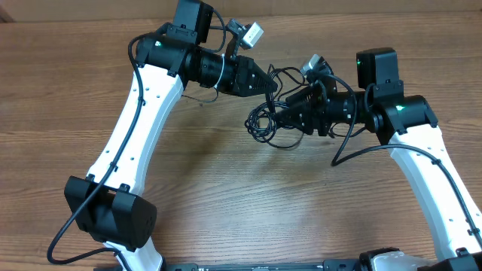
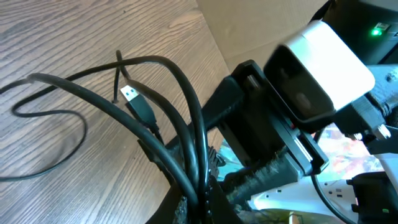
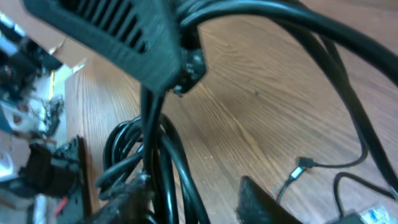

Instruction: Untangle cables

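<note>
Closest in the left wrist view, at the bottom centre of the frame, the left gripper point(image 2: 196, 202) was pressed together on several strands of the cables point(image 2: 189, 134), which fanned up and leftward out of it. These cords looked light, limp and smooth-skinned, so they would likely sag, drag their neighbours along and slide through a loose pinch. A firm hold on one strand close to a plug, where the body is stiffer, seemed the better choice than grabbing mid-loop. One such end, a USB plug point(image 2: 130, 96) with a silvery tip, hung just above centre-left, crossed by another strand. A smaller plug point(image 3: 303, 163) lay free on the table point(image 1: 226, 196) at the lower right of the right wrist view. In the overhead view the main knot sat at centre frame between the two tools. The right gripper point(image 1: 290, 114) was pushed into it from the right, its fingers some way apart with coiled strands between them; whether they actually pinched any cord could not be told. Further out, loose loops spread onto the bare wood above and to the right of the knot. The chief obstacle appeared to be the arms themselves: the white camera housing point(image 2: 323, 68) on the right wrist crowded the upper right of the left wrist view, near the held strands, so pulling apart risked a collision or snagging. Farthest, a pale brown panel point(image 1: 376, 19) ran along the top edge.
</note>
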You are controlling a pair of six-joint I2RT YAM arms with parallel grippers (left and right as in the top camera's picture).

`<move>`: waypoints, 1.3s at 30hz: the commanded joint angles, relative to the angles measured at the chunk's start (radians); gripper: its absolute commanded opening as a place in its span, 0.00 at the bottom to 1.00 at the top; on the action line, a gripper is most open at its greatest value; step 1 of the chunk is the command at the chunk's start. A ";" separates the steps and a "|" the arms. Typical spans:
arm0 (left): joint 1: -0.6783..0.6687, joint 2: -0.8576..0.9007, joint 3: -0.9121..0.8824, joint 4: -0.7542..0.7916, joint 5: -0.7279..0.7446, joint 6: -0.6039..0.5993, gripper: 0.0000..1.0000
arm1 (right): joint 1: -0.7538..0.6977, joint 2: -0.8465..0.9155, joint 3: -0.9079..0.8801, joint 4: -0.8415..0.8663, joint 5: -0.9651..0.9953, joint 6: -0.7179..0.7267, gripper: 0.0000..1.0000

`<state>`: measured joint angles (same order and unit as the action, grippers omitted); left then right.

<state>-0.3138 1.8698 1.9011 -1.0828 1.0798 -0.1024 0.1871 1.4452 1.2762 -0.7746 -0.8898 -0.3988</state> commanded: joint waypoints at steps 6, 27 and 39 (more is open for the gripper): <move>0.006 -0.040 0.016 0.010 -0.016 -0.006 0.04 | 0.003 0.005 0.026 -0.002 0.014 -0.022 0.09; 0.006 -0.040 0.016 -0.062 -0.014 0.138 0.96 | -0.077 0.005 0.026 -0.012 0.285 0.362 0.04; 0.003 -0.040 0.016 -0.240 -0.017 0.409 0.81 | -0.201 0.005 0.026 -0.013 0.079 0.460 0.04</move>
<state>-0.3119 1.8645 1.9011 -1.3121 1.0504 0.2398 -0.0017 1.4490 1.2762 -0.7948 -0.7509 0.0280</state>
